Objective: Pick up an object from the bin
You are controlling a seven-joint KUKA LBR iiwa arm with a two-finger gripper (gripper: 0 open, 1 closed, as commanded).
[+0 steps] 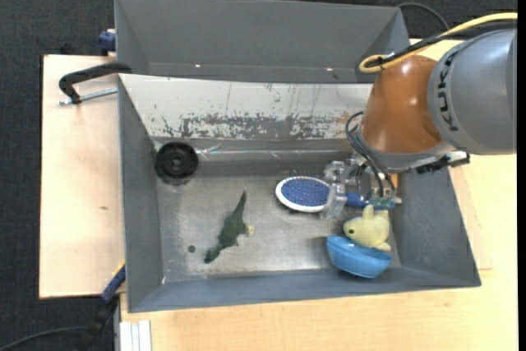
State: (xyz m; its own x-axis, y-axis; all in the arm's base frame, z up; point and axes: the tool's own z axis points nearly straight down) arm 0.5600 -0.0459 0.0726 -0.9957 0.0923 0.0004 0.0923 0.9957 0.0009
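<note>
My gripper [355, 191] hangs low over the right part of the bin floor, under the arm's orange cover. It sits between a blue-and-white oval brush [302, 193] just to its left and a yellow rubber duck [369, 228] just below it. The duck rests in a blue bowl [355, 257] near the bin's front right. The brush's blue handle shows at the fingers.
A green toy dinosaur [228, 230] lies on the floor at the middle left. A black round disc [176, 161] sits in the back left corner. The arm and its cables come in from the right over the bin wall.
</note>
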